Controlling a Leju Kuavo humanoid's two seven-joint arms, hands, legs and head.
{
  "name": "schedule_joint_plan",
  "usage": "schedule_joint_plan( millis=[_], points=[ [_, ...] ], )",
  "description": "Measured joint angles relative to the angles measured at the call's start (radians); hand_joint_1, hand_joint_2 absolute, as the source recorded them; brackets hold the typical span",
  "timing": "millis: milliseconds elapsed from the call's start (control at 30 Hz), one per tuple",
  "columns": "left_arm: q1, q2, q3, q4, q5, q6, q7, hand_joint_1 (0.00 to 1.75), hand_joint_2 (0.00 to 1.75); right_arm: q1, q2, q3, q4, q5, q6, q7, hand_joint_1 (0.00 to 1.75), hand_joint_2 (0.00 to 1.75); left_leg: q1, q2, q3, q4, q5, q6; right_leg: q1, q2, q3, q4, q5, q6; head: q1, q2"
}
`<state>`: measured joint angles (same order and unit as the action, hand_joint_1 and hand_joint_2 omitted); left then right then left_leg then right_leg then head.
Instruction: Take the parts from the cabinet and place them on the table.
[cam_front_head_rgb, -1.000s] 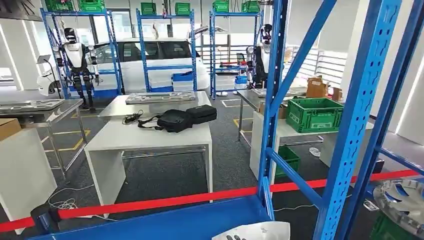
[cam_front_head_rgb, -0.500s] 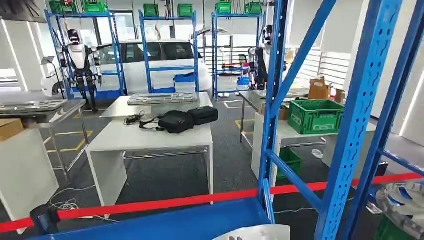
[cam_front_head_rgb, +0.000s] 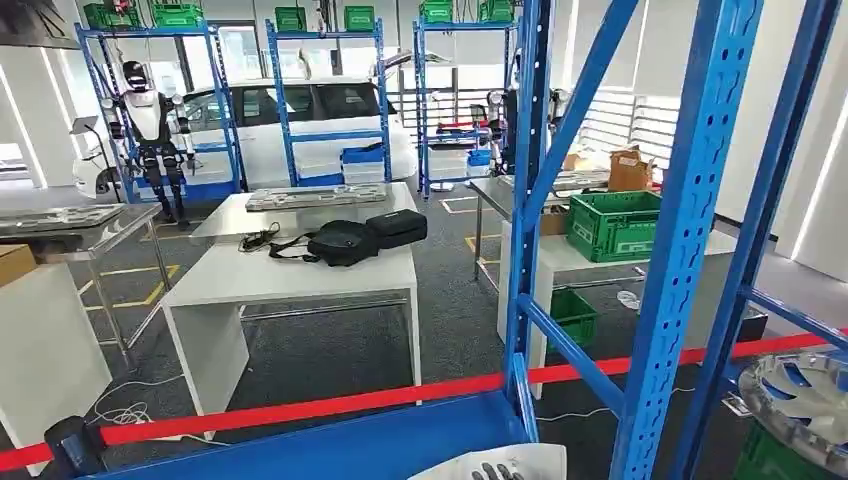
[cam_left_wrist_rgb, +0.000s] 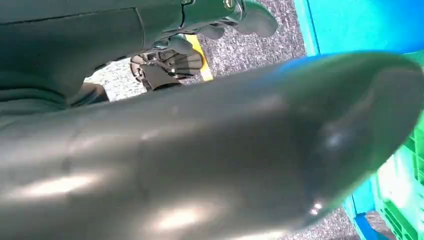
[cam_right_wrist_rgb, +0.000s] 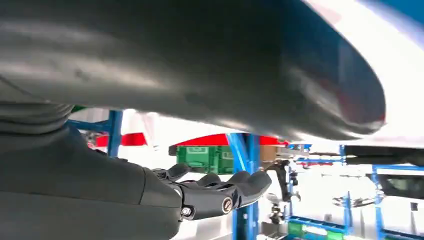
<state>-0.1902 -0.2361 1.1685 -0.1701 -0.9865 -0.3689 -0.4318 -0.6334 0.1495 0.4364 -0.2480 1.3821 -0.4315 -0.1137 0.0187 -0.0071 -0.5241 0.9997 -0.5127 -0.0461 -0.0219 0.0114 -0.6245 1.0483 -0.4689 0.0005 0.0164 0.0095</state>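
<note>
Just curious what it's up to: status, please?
Left hand by no part, right hand beside big white part, grip unclear. Part low, near camera. Blue rack, red tape stand before white table.

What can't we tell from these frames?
- White part: head view, cut off by the bottom edge; shape unclear.
- Left hand: left wrist view, its own blurred grey thumb covers the palm.
- Right hand: right wrist view, its own thumb overhead; contact unclear.
- Silver wheel-like part: cropped at the right edge.
</note>
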Motion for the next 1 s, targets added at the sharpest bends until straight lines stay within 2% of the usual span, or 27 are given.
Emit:
schedule_joint_plan(
  millis=[100,167,267,367,600,867,1000],
  points=[
    [-0.013,-0.001,0.000,0.000,-0.004,0.011,0.016,0.00,0.00,0.002,-0.009,-0.006,0.000,-0.003,-0.004,-0.003,0.00,0.00,0.000,0.000,0.000,0.000,0.000,0.000,0.000,0.000,0.004,-0.004,0.002,0.000,0.000,0.000],
    [-0.014,0.005,-0.003,-0.001,-0.028,0.052,0.057,0.00,0.00,0.006,-0.012,-0.006,0.000,-0.003,-0.005,-0.001,0.00,0.00,0.000,0.000,0.001,0.001,0.000,0.000,0.000,0.000,0.006,-0.006,0.003,0.001,0.000,0.000],
    [0.005,0.031,-0.010,-0.002,-0.049,0.071,0.074,0.00,0.00,0.021,-0.017,-0.007,0.000,-0.002,-0.015,0.006,0.00,0.00,0.000,0.000,0.001,0.001,0.000,0.001,0.000,0.000,0.007,-0.009,0.004,0.002,0.000,0.000],
    [0.024,0.059,-0.016,-0.004,-0.055,0.120,0.092,0.00,0.00,0.034,-0.019,-0.007,0.000,0.001,-0.024,0.009,0.00,0.00,0.000,0.000,0.001,0.001,-0.001,0.002,0.000,0.000,0.007,-0.010,0.004,0.002,0.000,0.000],
    [0.064,0.116,-0.014,-0.010,-0.007,0.108,0.045,0.00,0.00,0.053,-0.019,-0.007,0.000,0.014,-0.019,0.009,0.00,0.00,0.000,-0.001,0.000,0.001,-0.002,0.003,0.000,0.000,0.007,-0.010,0.003,0.002,0.001,0.000],
    [0.069,0.126,-0.013,-0.010,-0.001,0.109,0.044,0.00,0.00,0.054,-0.019,-0.007,0.000,0.019,-0.018,0.010,0.00,0.00,0.000,-0.001,0.000,0.002,-0.002,0.003,0.000,-0.001,0.009,-0.011,0.004,0.002,0.001,0.000],
    [0.069,0.127,0.000,-0.010,0.024,0.110,0.019,0.00,0.00,0.054,-0.018,-0.007,0.000,0.019,-0.018,0.005,0.00,0.00,0.000,-0.001,0.000,0.002,-0.002,0.003,0.000,-0.001,0.009,-0.011,0.004,0.002,0.001,0.000]
  ],
)
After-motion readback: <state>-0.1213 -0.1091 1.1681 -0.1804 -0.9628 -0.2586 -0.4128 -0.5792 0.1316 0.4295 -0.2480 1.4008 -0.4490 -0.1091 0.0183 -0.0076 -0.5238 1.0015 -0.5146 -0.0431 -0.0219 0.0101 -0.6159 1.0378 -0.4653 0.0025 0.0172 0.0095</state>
